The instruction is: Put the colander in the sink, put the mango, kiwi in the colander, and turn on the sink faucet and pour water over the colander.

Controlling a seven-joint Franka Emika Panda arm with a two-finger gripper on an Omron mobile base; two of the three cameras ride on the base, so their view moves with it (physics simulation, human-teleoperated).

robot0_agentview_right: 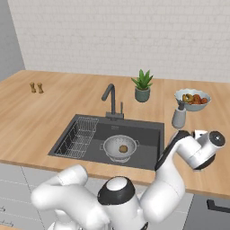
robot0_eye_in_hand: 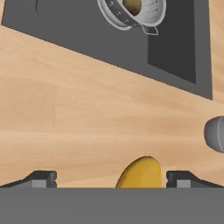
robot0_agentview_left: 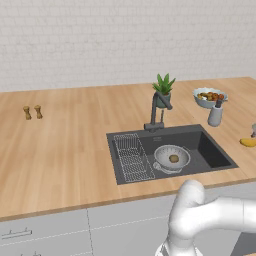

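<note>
The silver colander (robot0_agentview_left: 171, 158) (robot0_agentview_right: 120, 148) sits in the dark sink (robot0_agentview_left: 215, 155) (robot0_agentview_right: 148, 134), and the brown kiwi (robot0_agentview_left: 173, 158) (robot0_agentview_right: 122, 148) lies inside it. On the counter to the right of the sink lies the yellow-orange mango (robot0_agentview_left: 248, 142). In the hand view the mango (robot0_eye_in_hand: 140, 173) is between the fingertips (robot0_eye_in_hand: 183, 178) of my open gripper (robot0_eye_in_hand: 111, 179), nearer the right one and untouched. The colander (robot0_eye_in_hand: 151, 13) and kiwi (robot0_eye_in_hand: 131, 5) show at that view's top. The faucet (robot0_agentview_left: 157, 107) (robot0_agentview_right: 111, 99) stands behind the basin, with no water visible.
A grey dispenser (robot0_agentview_left: 215, 115) (robot0_agentview_right: 179, 117) (robot0_eye_in_hand: 215, 133) stands close to the mango. A pale bowl of food (robot0_agentview_left: 210, 96) (robot0_agentview_right: 193, 99) and a potted plant (robot0_agentview_left: 163, 90) (robot0_agentview_right: 143, 85) are behind. A wire rack (robot0_agentview_left: 132, 157) fills the sink's left. Two shakers (robot0_agentview_left: 32, 112) stand far left.
</note>
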